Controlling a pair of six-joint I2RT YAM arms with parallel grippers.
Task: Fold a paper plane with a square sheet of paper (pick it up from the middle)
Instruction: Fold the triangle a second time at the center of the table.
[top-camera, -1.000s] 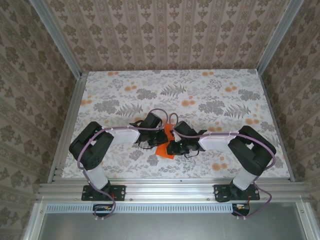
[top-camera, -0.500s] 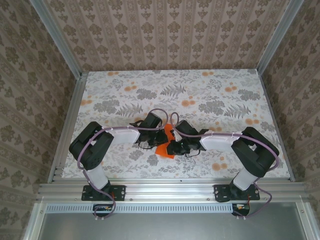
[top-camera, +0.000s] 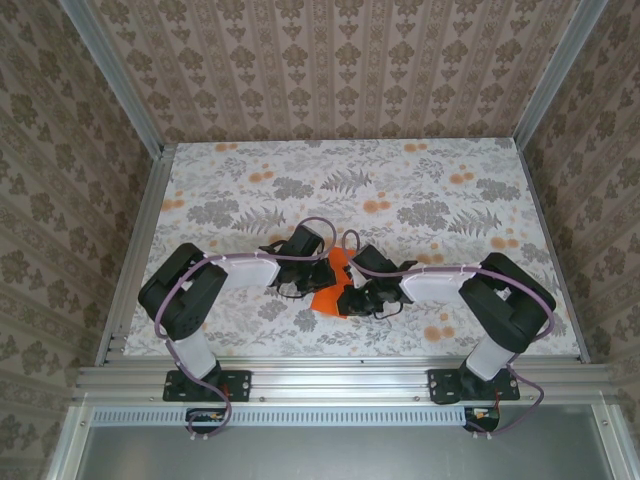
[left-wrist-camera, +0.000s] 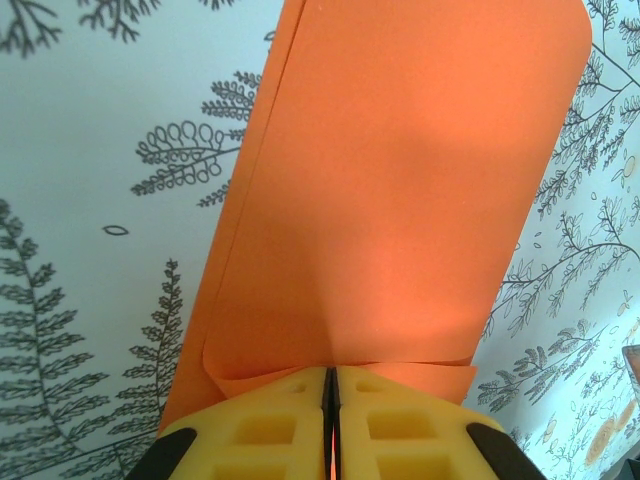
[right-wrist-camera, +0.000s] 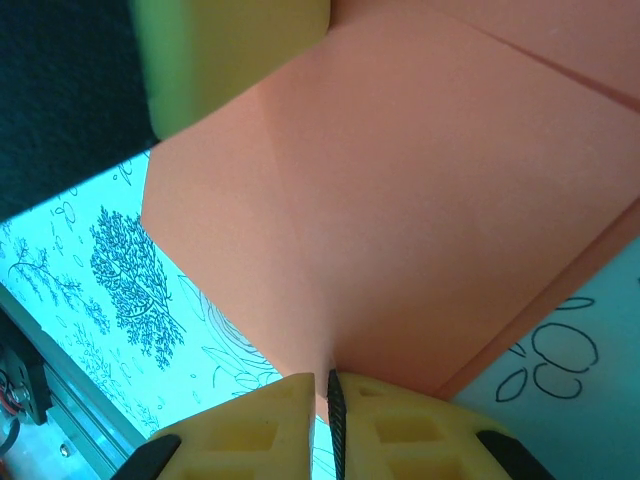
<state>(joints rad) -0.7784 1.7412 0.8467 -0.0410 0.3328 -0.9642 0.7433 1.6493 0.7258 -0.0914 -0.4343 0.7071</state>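
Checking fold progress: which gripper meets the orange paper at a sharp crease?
The right gripper: the paper there shows a straight crease; at the left gripper it only curls over softly.

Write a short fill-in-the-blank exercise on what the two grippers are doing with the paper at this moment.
1. The sheet of paper is plain ____ in colour.
2. The left gripper is ____ on the sheet's near edge, its jaws nearly together.
3. The right gripper is not pinching the sheet, so it is held by just ____ gripper.

Missing words: orange; clamped; one.
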